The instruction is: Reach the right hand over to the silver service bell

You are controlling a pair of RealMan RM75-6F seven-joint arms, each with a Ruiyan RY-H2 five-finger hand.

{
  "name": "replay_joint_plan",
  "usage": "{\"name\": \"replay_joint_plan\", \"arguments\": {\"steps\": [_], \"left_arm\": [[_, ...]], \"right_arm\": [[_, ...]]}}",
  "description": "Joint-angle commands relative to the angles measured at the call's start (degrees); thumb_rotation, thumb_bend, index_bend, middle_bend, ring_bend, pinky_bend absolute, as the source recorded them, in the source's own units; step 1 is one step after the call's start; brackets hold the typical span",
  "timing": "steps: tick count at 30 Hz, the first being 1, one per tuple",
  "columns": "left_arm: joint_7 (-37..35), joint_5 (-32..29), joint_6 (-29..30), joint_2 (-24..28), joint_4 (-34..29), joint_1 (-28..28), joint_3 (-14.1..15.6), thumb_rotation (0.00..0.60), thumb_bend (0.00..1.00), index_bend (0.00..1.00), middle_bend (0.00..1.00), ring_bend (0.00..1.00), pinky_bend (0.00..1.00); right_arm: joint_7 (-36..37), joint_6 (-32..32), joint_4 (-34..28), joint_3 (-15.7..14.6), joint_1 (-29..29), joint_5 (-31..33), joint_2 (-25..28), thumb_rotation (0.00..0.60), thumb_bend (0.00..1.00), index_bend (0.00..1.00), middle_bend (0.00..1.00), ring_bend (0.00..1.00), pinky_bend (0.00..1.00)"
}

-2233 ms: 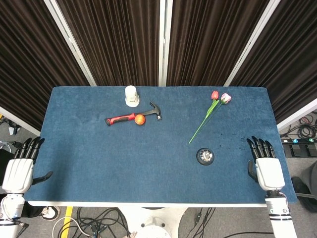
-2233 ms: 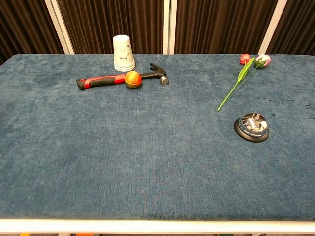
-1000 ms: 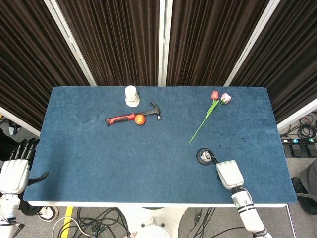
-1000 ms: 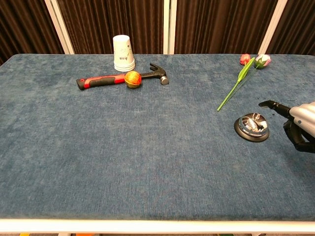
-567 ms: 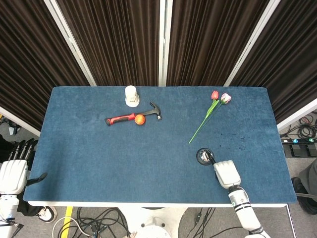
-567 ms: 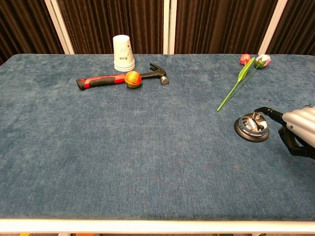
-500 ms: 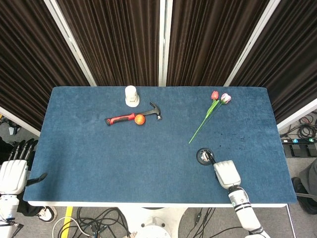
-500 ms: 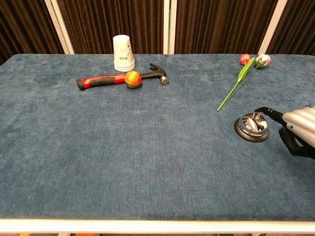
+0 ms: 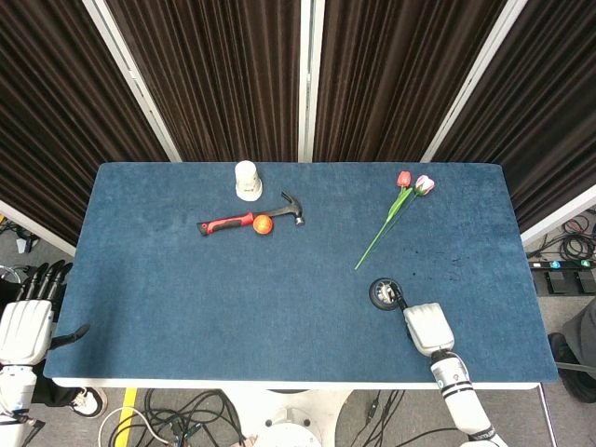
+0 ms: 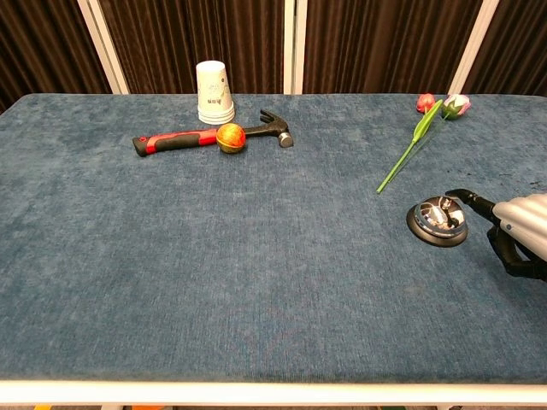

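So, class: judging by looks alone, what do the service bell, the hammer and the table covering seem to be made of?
Service bell: polished metal dome, mirror-like glints, on a dark base, possibly plastic.
Hammer: dark metal head, probably steel; red and black handle looks like rubber or plastic.
Table covering: blue fabric, matte and fuzzy like carpet or velour.

Small dark print on white paper cup [image 10: 214,91], too small to read
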Motion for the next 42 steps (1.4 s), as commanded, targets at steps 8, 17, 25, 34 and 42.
{"name": "replay_joint_plan", "arguments": {"steps": [8, 17, 25, 34, 42], "left_arm": [[0.0, 0.3, 0.1, 0.0, -0.1, 0.0, 0.0, 0.6, 0.11, 0.09, 0.05, 0.0, 0.15], [0.1, 0.1, 0.1, 0.0, -0.1, 0.1, 0.1, 0.6, 0.11, 0.09, 0.05, 0.0, 0.14], [0.0, 0.3, 0.1, -0.1, 0.0, 0.0, 0.1, 0.6, 0.11, 0.09, 0.05, 0.0, 0.14], [0.6, 0.3, 0.0, 0.0, -0.5, -0.1, 0.0, 0.6, 0.11, 0.09, 0.05, 0.0, 0.15], [0.8, 0.2, -0.2, 0.0, -0.6, -0.2, 0.0, 0.6, 0.11, 0.09, 0.05, 0.0, 0.15]], "right_arm": [[2.5, 3.2, -1.0, -0.3, -0.5, -3.0, 0.9, 0.6, 1.0, 0.0, 0.9, 0.74, 0.72], [1.6, 0.8, 0.4, -0.8, -0.1, -0.8, 0.1, 0.6, 1.0, 0.0, 0.9, 0.74, 0.72], [2.2, 2.3, -1.1, -0.6, -0.2, -1.8, 0.9, 0.6, 1.0, 0.0, 0.9, 0.74, 0.72], [2.0, 1.9, -1.2, -1.2, -0.2, -1.8, 1.2, 0.6, 1.0, 0.0, 0.9, 0.74, 0.72], [0.8, 0.9, -1.2, -1.1, 0.0, 0.4, 0.9, 0.6, 1.0, 0.0, 0.9, 0.74, 0.72]]}}
